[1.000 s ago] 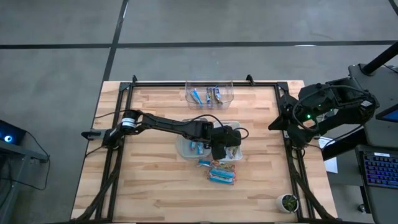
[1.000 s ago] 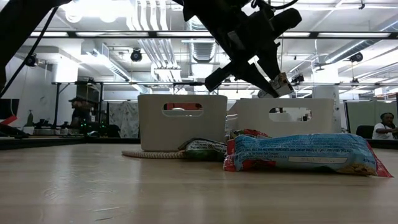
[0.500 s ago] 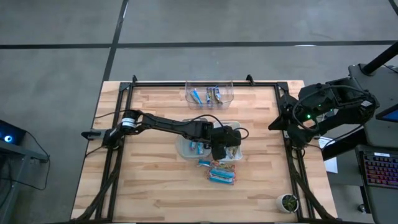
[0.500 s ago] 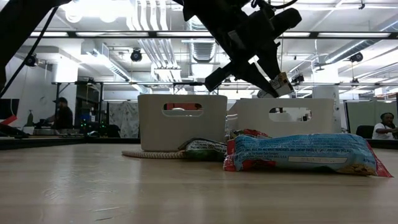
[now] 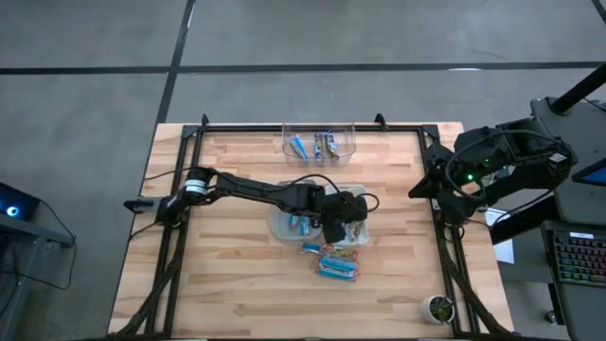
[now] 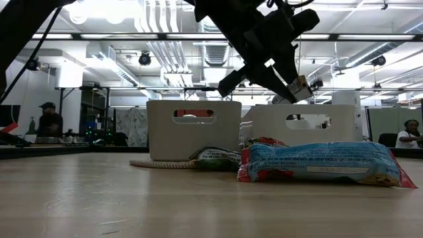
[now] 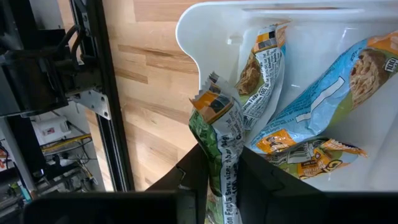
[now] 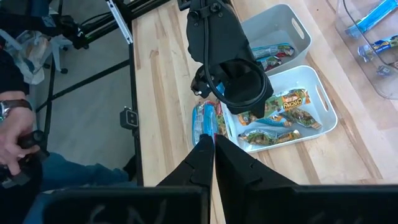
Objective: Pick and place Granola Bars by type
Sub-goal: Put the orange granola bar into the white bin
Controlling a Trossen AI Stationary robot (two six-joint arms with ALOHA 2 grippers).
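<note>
My left gripper (image 7: pixel 221 177) hangs over the white bin (image 5: pixel 363 237) and is shut on a greenish-gold granola bar (image 7: pixel 219 127); the low view shows the gripper (image 6: pixel 285 80) above the bin's rim. More greenish-gold bars (image 7: pixel 264 68) lie in the white bin. Bars (image 8: pixel 273 53) also lie in the grey bin (image 5: pixel 281 225). Some blue bars (image 5: pixel 338 267) lie flat on the table in front of the bins; one (image 6: pixel 317 162) is close in the low view. My right gripper (image 8: pixel 213 148) is shut, parked just inside the table's right edge. My left gripper pinches the greenish-gold bar between its two fingers (image 7: pixel 194 171), across the wrapper's middle (image 7: pixel 221 158). The fingers slant down from above. The bar is lifted clear, its crimped end (image 7: pixel 210 99) sticking out beyond the fingertips over the white bin's corner.
A clear bin (image 5: pixel 319 142) with some bars stands at the table's far edge. A coiled cord (image 6: pixel 158 163) lies by the grey bin (image 6: pixel 193 129). A black frame (image 5: pixel 180 189) runs around the table. A small plant (image 5: pixel 438 307) sits at the near right corner. A person's hands (image 8: pixel 15 140) show beside the table.
</note>
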